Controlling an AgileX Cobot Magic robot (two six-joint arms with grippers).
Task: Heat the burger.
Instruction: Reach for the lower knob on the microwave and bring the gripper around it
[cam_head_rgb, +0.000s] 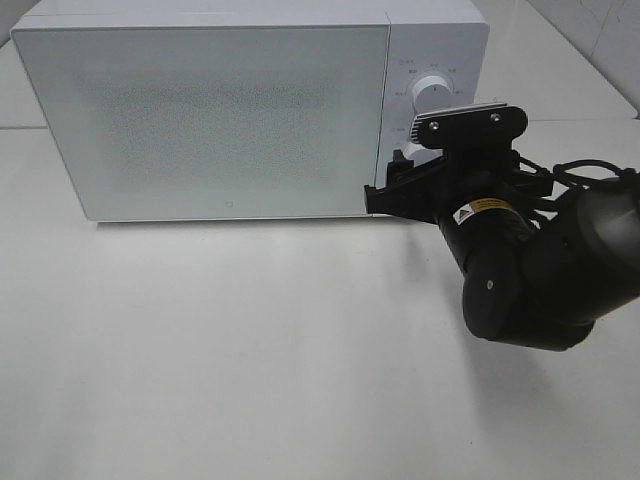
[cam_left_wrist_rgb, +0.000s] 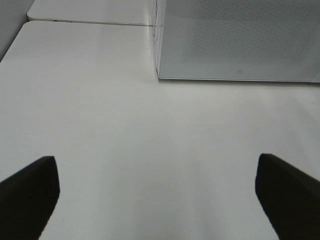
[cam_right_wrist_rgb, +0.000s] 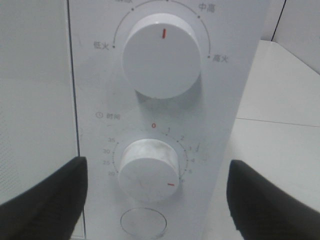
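The burger is out of view. The white microwave (cam_head_rgb: 200, 110) stands at the back of the table with its frosted door shut. My right gripper (cam_head_rgb: 398, 178) is up at the microwave's control panel. In the right wrist view it (cam_right_wrist_rgb: 157, 200) is open, its fingers apart on either side of the lower timer knob (cam_right_wrist_rgb: 148, 169), not touching it. The timer's red mark points to the lower right of its dial. The upper power knob (cam_right_wrist_rgb: 161, 55) has its red mark pointing straight up. My left gripper (cam_left_wrist_rgb: 157, 195) is open and empty over bare table, in front of the microwave's lower left corner (cam_left_wrist_rgb: 165, 75).
A round button (cam_right_wrist_rgb: 143, 223) sits below the timer knob. The white table (cam_head_rgb: 250, 350) spreads in front of the microwave. The right arm's black body (cam_head_rgb: 540, 270) hangs over the table's right side. A seam between tables runs behind the microwave (cam_left_wrist_rgb: 90, 22).
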